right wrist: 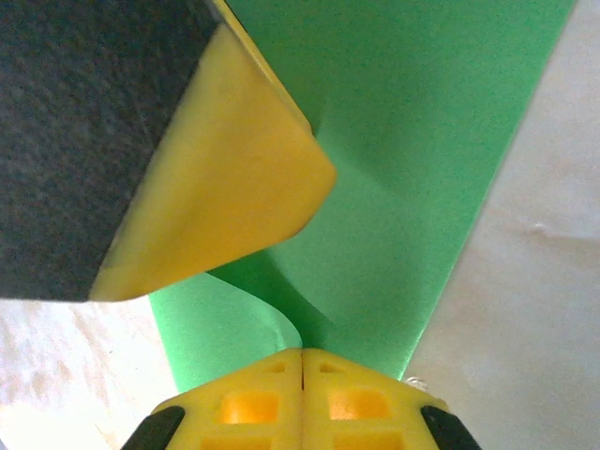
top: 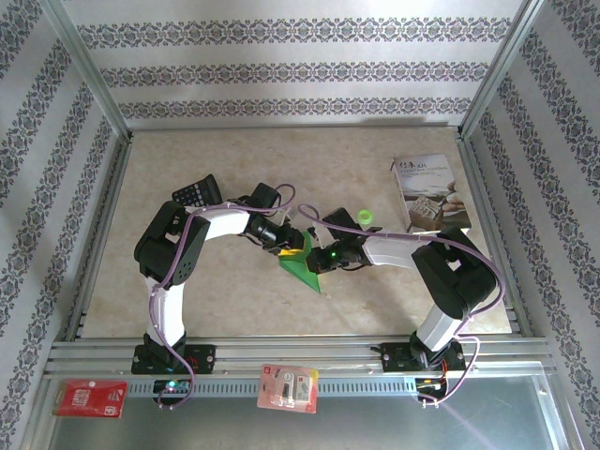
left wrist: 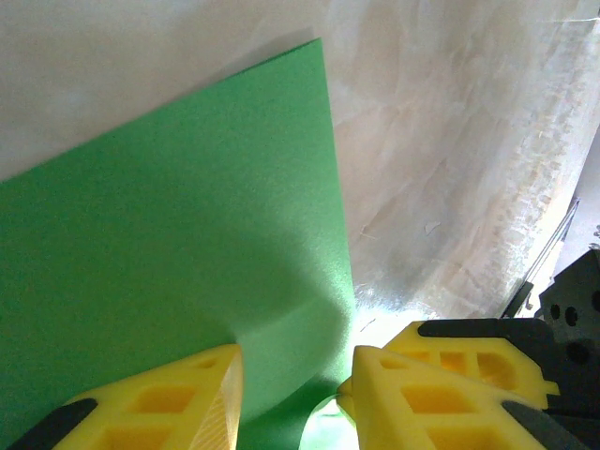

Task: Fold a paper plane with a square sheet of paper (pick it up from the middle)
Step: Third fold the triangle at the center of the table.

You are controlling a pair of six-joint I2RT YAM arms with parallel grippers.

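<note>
The square sheet of paper (top: 305, 271) is bright green and folded to a narrower, pointed shape at the table's middle, where both arms meet. My right gripper (right wrist: 302, 386) is shut on the paper (right wrist: 422, 141), and a raised fold curls up into its closed fingertips. In the top view the right gripper (top: 317, 260) sits at the paper's right side. My left gripper (left wrist: 295, 394) is open, its yellow fingers (left wrist: 178, 403) astride the paper (left wrist: 169, 234) near its right edge. From above, the left gripper (top: 292, 247) is over the paper's upper end. One left finger (right wrist: 225, 178) hangs just over the fold.
A black calculator (top: 197, 193) lies at the back left and a white printed booklet (top: 427, 192) at the back right. A small green disc (top: 366, 217) sits behind the right arm. Two red packets (top: 89, 397) (top: 288, 387) lie on the front rail. Aluminium frame posts border the table.
</note>
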